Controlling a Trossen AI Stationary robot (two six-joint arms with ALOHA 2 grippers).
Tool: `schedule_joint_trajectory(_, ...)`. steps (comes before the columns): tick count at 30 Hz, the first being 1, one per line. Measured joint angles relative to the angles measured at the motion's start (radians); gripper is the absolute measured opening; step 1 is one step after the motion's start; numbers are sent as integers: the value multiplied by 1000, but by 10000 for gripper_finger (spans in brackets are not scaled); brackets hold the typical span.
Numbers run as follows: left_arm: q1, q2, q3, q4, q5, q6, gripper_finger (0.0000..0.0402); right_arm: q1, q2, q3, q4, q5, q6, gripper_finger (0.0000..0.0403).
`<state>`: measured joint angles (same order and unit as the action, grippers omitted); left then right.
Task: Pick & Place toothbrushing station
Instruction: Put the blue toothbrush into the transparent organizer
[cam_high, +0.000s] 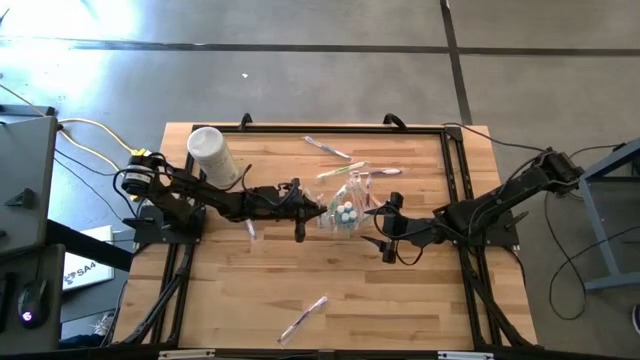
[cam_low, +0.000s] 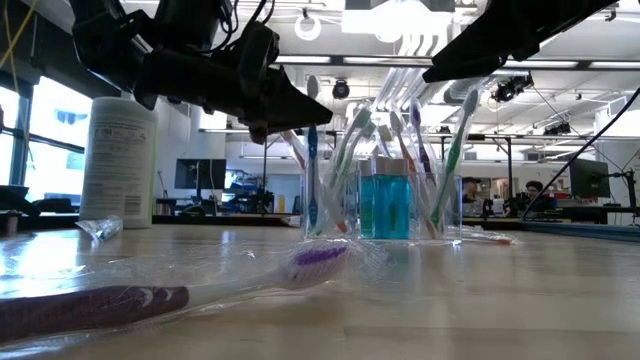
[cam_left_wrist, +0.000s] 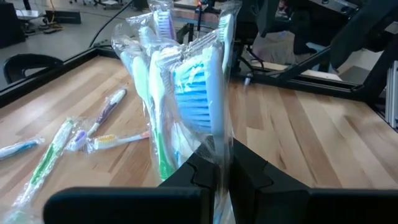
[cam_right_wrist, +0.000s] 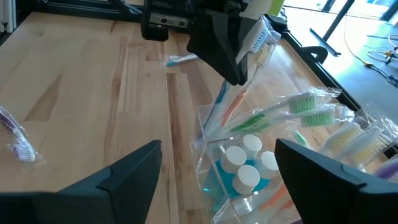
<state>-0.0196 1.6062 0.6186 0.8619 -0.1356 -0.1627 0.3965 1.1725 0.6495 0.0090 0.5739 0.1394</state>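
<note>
Fingers of the left gripper (cam_high: 318, 208) pinch a wrapped toothbrush at mid-bench, touching the left edge of the toothbrushing station (cam_high: 345, 213), while the right gripper (cam_high: 378, 226) waits with its fingers spread wide and empty just beside the holder's other side. From the high view the clear holder sits between the two arms, the left one in contact and so the nearer; the white tub (cam_high: 212, 155) stands behind the left arm, and loose wrapped brushes (cam_high: 326, 148) lie toward the far edge of the bench (cam_high: 420, 300), another near the front. At bench height the low view shows what the overhead cannot: the holder stands upright on the wood, its brushes (cam_low: 340, 160) fanning upward round a blue-filled block (cam_low: 385, 205), so their long axes run near vertical and any drop-in appears to come from above; a purple wrapped brush (cam_low: 200, 285) lies flat in the foreground. Looking past the left wrist, the dark fingers (cam_left_wrist: 205, 174) are closed on a blue-bristled brush in its wrapper (cam_left_wrist: 199, 93), held head-up, with spare brushes (cam_left_wrist: 102, 115) on the boards beyond. The right wrist view shows the holder's inside, white caps (cam_right_wrist: 245, 163) over blue, green and orange brushes leaning outward, with the holder lying ahead between that arm's parted fingers (cam_right_wrist: 124, 171).
</note>
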Motion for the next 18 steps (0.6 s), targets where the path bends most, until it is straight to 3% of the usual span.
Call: schedule_joint_trajectory(18, 0, 0, 0, -27, -2, 0, 21, 0, 0, 0, 1, 0, 0, 305)
